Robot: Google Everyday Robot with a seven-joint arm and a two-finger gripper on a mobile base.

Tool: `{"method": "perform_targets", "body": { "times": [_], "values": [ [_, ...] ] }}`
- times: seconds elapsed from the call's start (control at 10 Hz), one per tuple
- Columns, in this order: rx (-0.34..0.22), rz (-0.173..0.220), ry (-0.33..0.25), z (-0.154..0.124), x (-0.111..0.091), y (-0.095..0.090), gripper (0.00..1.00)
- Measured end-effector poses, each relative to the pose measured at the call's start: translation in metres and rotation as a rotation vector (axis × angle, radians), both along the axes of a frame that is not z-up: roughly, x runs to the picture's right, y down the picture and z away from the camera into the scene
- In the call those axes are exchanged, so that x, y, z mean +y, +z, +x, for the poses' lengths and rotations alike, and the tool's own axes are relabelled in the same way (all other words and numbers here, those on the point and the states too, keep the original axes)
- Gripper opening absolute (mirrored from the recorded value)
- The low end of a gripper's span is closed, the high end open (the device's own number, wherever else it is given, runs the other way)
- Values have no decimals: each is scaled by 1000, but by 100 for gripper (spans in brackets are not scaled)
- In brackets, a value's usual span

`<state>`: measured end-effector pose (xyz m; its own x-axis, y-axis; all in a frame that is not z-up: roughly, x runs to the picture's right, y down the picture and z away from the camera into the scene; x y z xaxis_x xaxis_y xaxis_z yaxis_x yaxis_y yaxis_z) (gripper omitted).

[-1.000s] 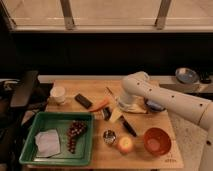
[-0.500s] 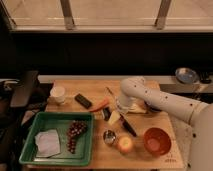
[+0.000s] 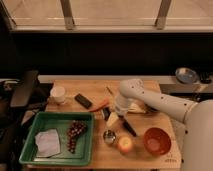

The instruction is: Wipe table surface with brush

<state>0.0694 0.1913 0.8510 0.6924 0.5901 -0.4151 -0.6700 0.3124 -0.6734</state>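
Note:
The light wooden table surface [image 3: 95, 90] holds several small items. The brush [image 3: 107, 115], a stubby dark thing with a pale part, lies near the table's middle, just right of the green tray. My white arm reaches in from the right and bends down over it. The gripper [image 3: 116, 111] hangs directly at the brush, touching or nearly touching it. The arm's wrist hides how the gripper meets the brush.
A green tray [image 3: 30, 150] at front left holds grapes [image 3: 75, 134] and a white cloth [image 3: 47, 142]. A white cup [image 3: 58, 94], black block [image 3: 83, 101], orange stick [image 3: 101, 105], black-handled utensil [image 3: 128, 126], metal cup [image 3: 109, 136], apple [image 3: 125, 145] and orange bowl [image 3: 156, 141] surround the brush.
The arm has lowered, bringing the gripper down onto the brush. The items on the table have not moved.

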Motion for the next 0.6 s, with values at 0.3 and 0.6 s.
{"method": "perform_targets", "body": {
  "times": [0.3, 0.6],
  "values": [
    [1, 2, -2, 2, -4, -2, 39],
    [17, -12, 4, 1, 4, 3, 8]
  ]
}}
